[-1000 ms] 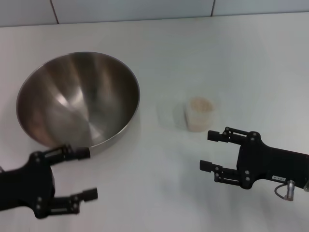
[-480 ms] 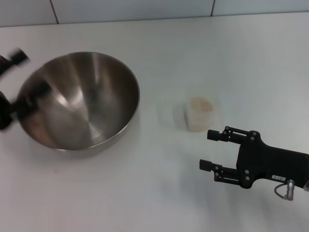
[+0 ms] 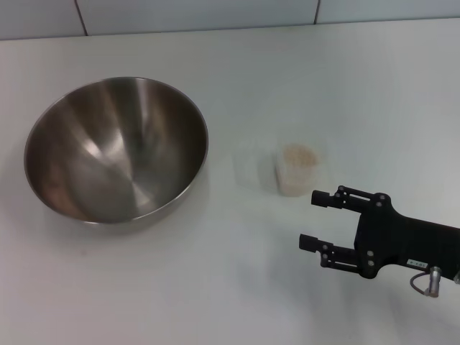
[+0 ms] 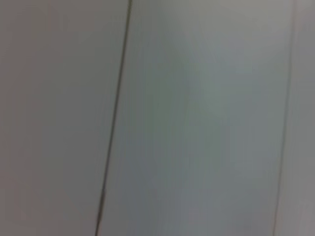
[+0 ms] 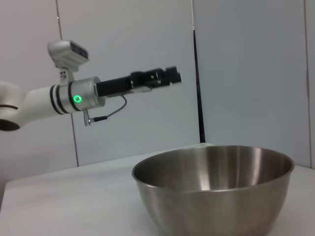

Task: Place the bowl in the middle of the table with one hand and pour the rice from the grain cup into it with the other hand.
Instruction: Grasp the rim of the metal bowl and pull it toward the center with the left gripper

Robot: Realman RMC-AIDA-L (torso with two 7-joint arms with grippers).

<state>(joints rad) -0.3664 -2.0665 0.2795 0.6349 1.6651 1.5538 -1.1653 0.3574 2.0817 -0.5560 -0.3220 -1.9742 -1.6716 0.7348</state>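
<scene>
On the table: white top with two things on it, backed by a pale panelled wall with dark seams.
Bowl: big steel bowl on my left half of the table, upright and with nothing inside; in my right wrist view it fills the foreground, rim level.
Grain cup: small translucent cup near the middle, well apart from the bowl, standing upright.
Rice: pale grains filling the cup to near its rim.
Between bowl and cup: bare tabletop, save a faint clear outline just beside the cup on the bowl's side; possibly another clear plastic piece, I cannot tell what it is.
My right gripper: low over the table, just on the near side of the cup, fingers spread apart and holding nothing, tips pointing toward the bowl's side; the cup sits beyond the far finger, not between the two.
My left gripper: out of the head view; in my right wrist view it hangs high in the air above the bowl, arm stretched level, a green light on its wrist. Seen side-on, so whether those fingers are apart or together I cannot tell.
Left wrist view: only blurred grey wall panels and a dark seam.
Cut off: my right forearm runs out at the frame edge.
</scene>
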